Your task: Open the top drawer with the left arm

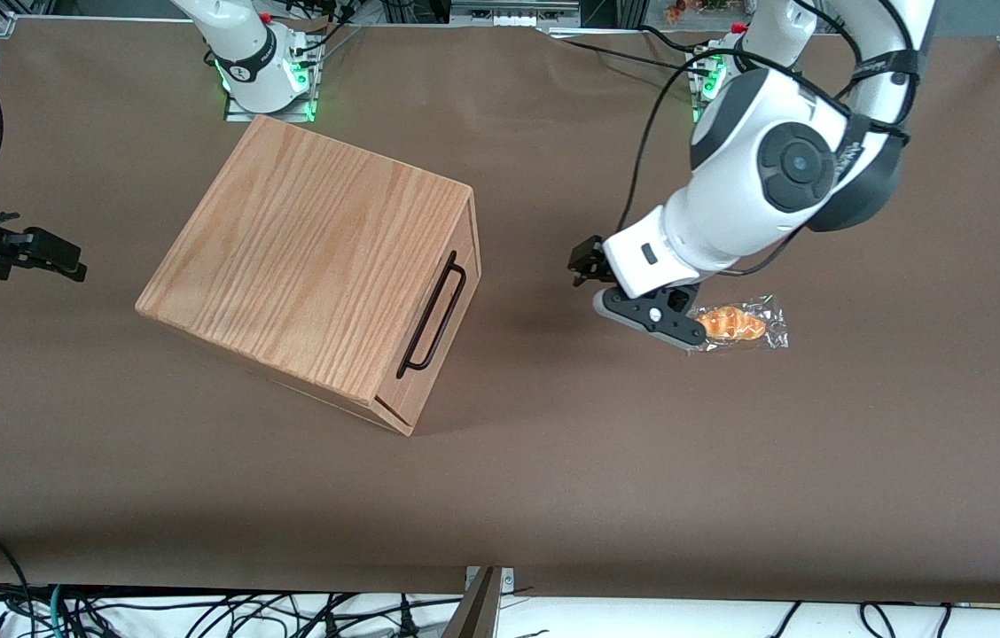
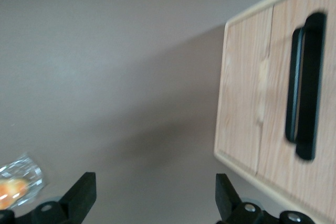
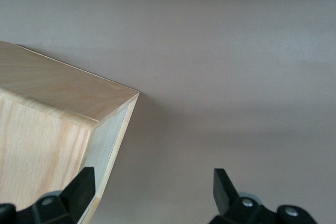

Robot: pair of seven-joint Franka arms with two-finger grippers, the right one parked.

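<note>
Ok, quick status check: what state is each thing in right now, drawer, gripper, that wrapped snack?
Top drawer: shut, flush with the box front, handle untouched.
Left gripper: open, empty, in front of the drawer, apart from it.
Wooden box: upright on the table.
Wrapped pastry: sealed, lying flat beside the gripper.

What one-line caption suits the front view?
Open left gripper hovers in front of the closed top drawer, beside a wrapped croissant.

No legible text, label, brand or number appears anywhere; the left arm's gripper [image 1: 584, 263] hangs above the table, in front of the wooden box's top drawer [image 1: 445, 306].
</note>
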